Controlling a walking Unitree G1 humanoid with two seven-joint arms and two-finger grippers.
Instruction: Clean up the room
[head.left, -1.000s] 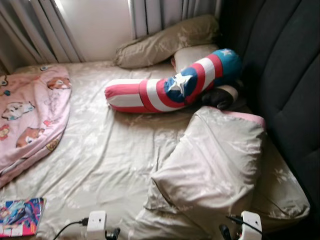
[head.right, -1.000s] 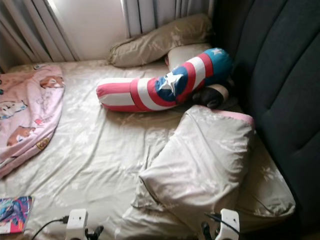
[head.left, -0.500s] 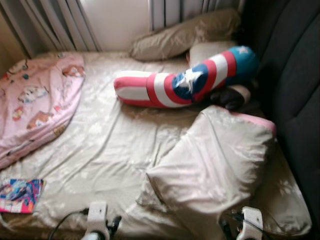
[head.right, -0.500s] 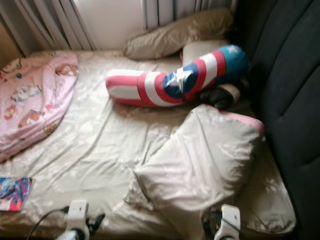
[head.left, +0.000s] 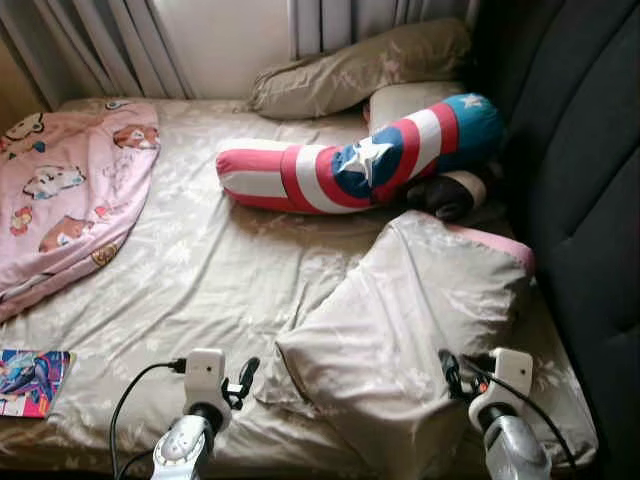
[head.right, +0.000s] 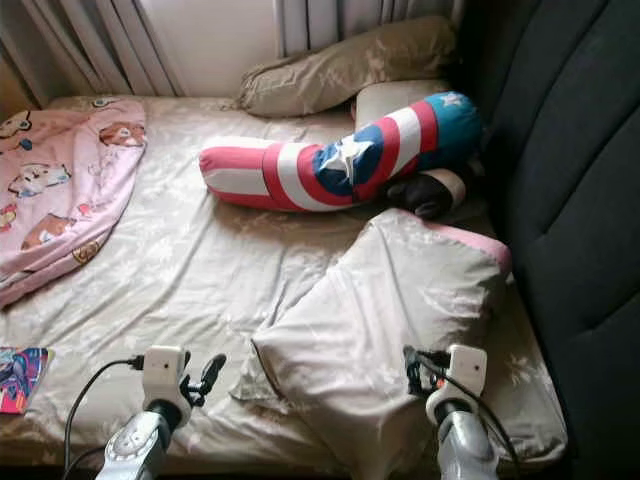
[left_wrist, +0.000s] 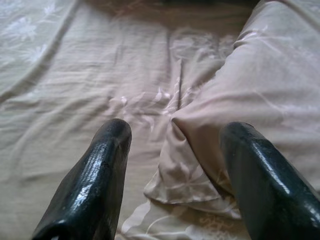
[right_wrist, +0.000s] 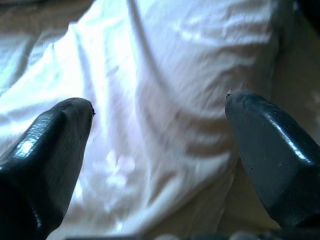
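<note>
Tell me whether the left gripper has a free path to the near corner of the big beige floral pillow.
Probably yes: the left gripper is open, aimed at the beige floral pillow corner, with only bare bedsheet between them.

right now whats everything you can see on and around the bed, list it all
beige pillow: one, near side of the bed, by the headboard
beige pillows: two, far end under the curtains
striped bolster: one, red, white, blue with a star, mid bed
pink blanket: one, cartoon print, left side
colourful book: one, near left corner
bed sheet: beige
headboard: dark, right side
curtains: grey
left gripper: open, at pillow corner
right gripper: open, above pillow
</note>
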